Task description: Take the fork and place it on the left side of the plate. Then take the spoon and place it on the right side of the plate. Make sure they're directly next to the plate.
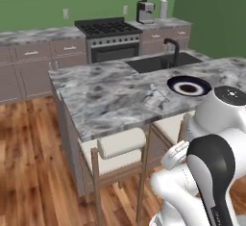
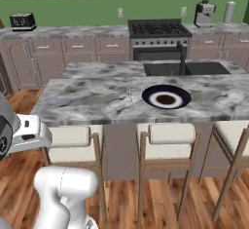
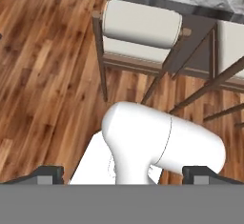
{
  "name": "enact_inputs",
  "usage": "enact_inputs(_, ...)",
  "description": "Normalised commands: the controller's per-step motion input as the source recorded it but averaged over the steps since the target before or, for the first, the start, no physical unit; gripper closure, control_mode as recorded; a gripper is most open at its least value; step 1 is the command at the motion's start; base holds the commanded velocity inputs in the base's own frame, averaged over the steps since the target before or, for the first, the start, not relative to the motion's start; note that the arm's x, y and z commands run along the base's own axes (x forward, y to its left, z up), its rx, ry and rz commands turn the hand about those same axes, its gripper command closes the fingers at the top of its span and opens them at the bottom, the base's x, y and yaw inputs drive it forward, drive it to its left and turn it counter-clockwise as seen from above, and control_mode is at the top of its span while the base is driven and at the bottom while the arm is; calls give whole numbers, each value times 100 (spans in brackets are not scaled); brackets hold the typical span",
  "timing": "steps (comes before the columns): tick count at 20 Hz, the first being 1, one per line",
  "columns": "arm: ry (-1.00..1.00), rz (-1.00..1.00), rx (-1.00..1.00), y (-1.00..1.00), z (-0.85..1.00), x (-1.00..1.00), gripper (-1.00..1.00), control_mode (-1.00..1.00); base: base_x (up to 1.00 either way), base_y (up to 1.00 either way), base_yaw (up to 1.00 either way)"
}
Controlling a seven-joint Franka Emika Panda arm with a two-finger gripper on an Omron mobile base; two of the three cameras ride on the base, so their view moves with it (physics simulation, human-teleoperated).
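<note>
Green walls and a wood-plank floor framed the kitchen, w/ a grey-veined marble desk (image 1: pixel 110 100) as the island. On it sat the plate (image 1: pixel 189 86), round, dark navy rim, white ring, brown centre. Just left of it, near but apart, lay the fork (image 1: pixel 154 91), a slim silvery thing, small and hard to read; beside it was some pale shape I couldn't identify. Spoon: couldn't pick one out.

By my reckoning step one hadn't begun: the arm was folded low, short of the desk, and the gripper (image 3: pixel 124 173) pointed down at the floor and a cushioned stool (image 3: pixel 140 27). Its dark tips stood wide apart, holding nothing.

Next move prob. calls for raising the arm over the desk edge, lining up along the fork's thin handle, then a low pinch; smooth metal on polished stone could skid.
</note>
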Motion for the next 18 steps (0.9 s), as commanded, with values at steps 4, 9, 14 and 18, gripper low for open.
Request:
enact_inputs(4,0,0,0,0,0,0,-100,100,0,100,12)
enact_inputs(9,0,0,0,0,0,0,-100,100,13,100,11)
enact_inputs(14,0,0,0,0,0,0,-100,100,56,100,8)
enact_inputs(18,0,0,0,0,0,0,-100,100,93,93,7)
